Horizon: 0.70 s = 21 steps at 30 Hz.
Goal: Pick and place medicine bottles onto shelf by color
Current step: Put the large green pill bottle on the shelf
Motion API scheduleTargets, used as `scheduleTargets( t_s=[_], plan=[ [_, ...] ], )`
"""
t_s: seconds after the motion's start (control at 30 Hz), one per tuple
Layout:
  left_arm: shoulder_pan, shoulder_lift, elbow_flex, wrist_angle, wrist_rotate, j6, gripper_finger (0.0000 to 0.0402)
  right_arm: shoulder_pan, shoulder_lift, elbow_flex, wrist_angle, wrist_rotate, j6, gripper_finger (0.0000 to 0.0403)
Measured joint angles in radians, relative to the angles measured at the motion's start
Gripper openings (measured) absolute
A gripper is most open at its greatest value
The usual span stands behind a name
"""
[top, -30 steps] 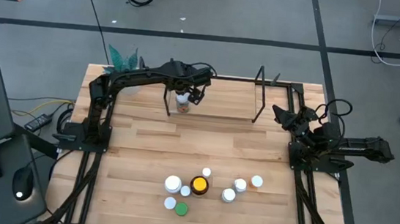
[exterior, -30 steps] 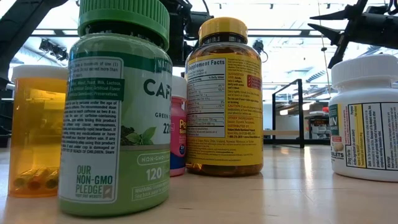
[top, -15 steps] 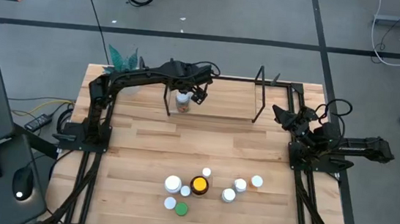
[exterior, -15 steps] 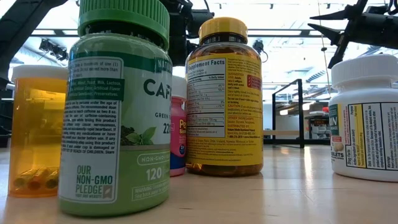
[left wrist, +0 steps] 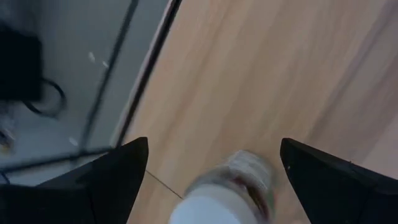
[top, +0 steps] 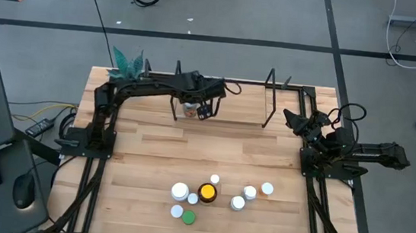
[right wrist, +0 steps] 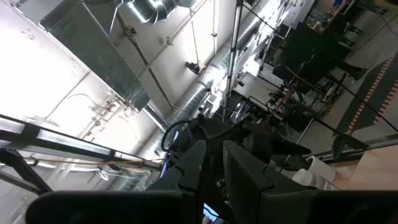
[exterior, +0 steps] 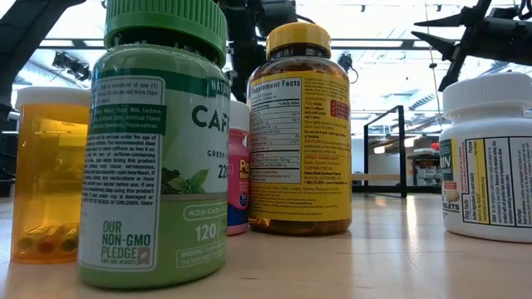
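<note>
A white-capped medicine bottle [top: 189,109] stands on the shelf's pale wooden base, by the left upright loop [top: 176,98] of the black-rod shelf [top: 269,99]. My left gripper [top: 209,107] is open just to its right. In the left wrist view the bottle [left wrist: 214,196] shows between the spread fingers [left wrist: 214,144], with a gap on each side. Several more bottles stand in a cluster near the table's front edge, among them a yellow-capped amber one [top: 207,191] and a green-capped one [top: 188,217]. My right gripper [top: 292,118] rests slightly open at the table's right side.
A potted plant [top: 127,61] stands at the table's far left corner. In the low view the green-capped bottle [exterior: 154,141], the amber bottle [exterior: 299,124], an orange vial [exterior: 46,174] and a white bottle [exterior: 490,158] stand close to the camera, with the shelf [exterior: 386,149] behind.
My left gripper has gone a little toward the table's right edge, along the shelf and away from the white-capped bottle. The bottle stays standing at the shelf's left end.
</note>
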Motion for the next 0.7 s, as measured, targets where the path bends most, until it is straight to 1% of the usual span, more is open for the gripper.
scheduleTargets(
  t_s=[0.17,0.3,0.4,0.6,0.7],
  plan=[
    [-0.021,0.058,0.000,0.001,-0.022,0.167,0.0373,0.000,0.000,0.000,0.003,0.001,0.000,0.0061],
    [-0.055,0.091,-0.001,0.002,-0.116,0.297,0.0373,0.000,0.000,0.000,0.008,0.000,0.002,0.0061],
    [-0.076,0.108,-0.001,0.004,-0.143,0.367,0.0373,0.000,0.000,0.000,0.008,0.000,0.001,0.0061],
    [-0.081,0.142,-0.002,-0.018,-0.145,0.390,0.0373,0.000,0.000,0.000,0.008,-0.002,0.001,0.0061],
    [-0.080,0.155,-0.001,-0.023,-0.176,0.391,0.0373,0.000,0.000,0.000,0.008,-0.002,0.001,0.0061]
  ],
)
